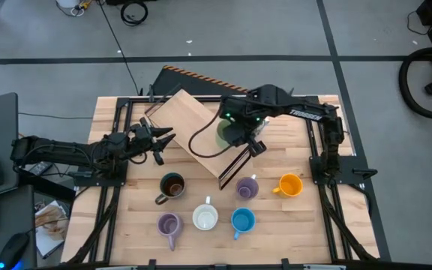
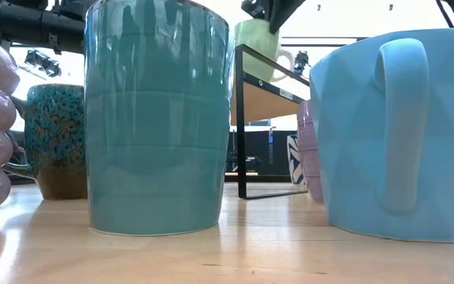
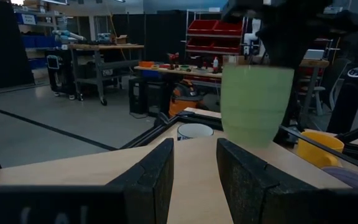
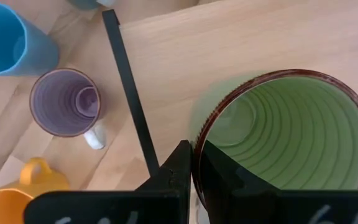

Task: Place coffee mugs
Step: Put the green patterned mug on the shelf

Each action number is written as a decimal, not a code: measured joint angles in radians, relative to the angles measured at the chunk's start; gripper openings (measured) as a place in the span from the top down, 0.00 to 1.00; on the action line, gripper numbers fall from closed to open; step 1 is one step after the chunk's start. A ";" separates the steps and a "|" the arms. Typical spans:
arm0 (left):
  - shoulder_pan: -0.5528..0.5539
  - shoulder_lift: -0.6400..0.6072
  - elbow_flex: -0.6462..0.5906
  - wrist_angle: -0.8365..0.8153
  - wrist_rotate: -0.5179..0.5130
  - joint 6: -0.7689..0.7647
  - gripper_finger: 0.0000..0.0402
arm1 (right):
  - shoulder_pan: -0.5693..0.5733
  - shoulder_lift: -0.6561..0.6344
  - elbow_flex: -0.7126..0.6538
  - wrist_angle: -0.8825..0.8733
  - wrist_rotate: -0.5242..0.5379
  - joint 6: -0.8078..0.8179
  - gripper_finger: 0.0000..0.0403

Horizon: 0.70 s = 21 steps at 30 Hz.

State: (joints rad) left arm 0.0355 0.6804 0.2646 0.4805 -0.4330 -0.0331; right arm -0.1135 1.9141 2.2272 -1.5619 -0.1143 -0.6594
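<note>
In the high view, a row of three mugs sits low in the frame: a lavender mug (image 1: 169, 223), a white mug (image 1: 205, 217) and a blue mug (image 1: 242, 220). Above them stand the dark brown mug (image 1: 172, 186), a second lavender mug (image 1: 247, 187) and the orange mug (image 1: 290, 184). Mid-frame, the right gripper (image 4: 193, 163) pinches the rim of the green mug (image 1: 223, 132) over the wooden shelf (image 1: 193, 127) (whether it touches, I cannot tell). At left, the left gripper (image 1: 161, 144) hovers part-open, holding nothing.

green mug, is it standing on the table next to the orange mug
No, the green mug hangs over the raised wooden shelf, its rim pinched by the right gripper.
</note>
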 joint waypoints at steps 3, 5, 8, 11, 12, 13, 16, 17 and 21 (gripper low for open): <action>0.000 0.000 0.000 0.000 0.000 0.000 0.68 | -0.008 -0.003 -0.040 0.005 -0.003 -0.014 0.93; 0.000 0.000 0.000 0.000 0.000 0.000 0.68 | -0.007 -0.001 -0.059 0.000 0.023 -0.001 0.93; 0.000 0.000 0.000 0.000 0.000 0.000 0.68 | -0.006 -0.001 -0.080 0.012 0.007 0.002 0.93; 0.000 0.000 0.000 0.000 0.000 0.000 0.68 | -0.006 -0.005 -0.102 0.041 -0.010 0.013 0.90; 0.000 0.000 0.000 0.000 0.000 0.000 0.68 | -0.006 -0.005 -0.107 0.055 -0.011 0.018 0.89; 0.000 0.000 0.000 0.000 0.000 0.000 0.68 | -0.006 -0.004 -0.111 0.066 -0.009 0.025 0.88; 0.000 0.000 0.000 0.000 0.000 0.001 0.68 | -0.006 -0.002 -0.115 0.088 -0.009 0.044 0.83; 0.000 0.000 0.000 0.000 0.000 0.001 0.68 | -0.006 -0.002 -0.114 0.090 -0.006 0.049 0.81; 0.000 0.000 0.000 -0.004 0.000 0.004 0.68 | -0.004 -0.003 -0.114 0.095 0.048 0.076 0.75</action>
State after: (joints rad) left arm 0.0353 0.6804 0.2646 0.4764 -0.4328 -0.0294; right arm -0.1173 1.9110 2.1128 -1.4666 -0.0667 -0.5837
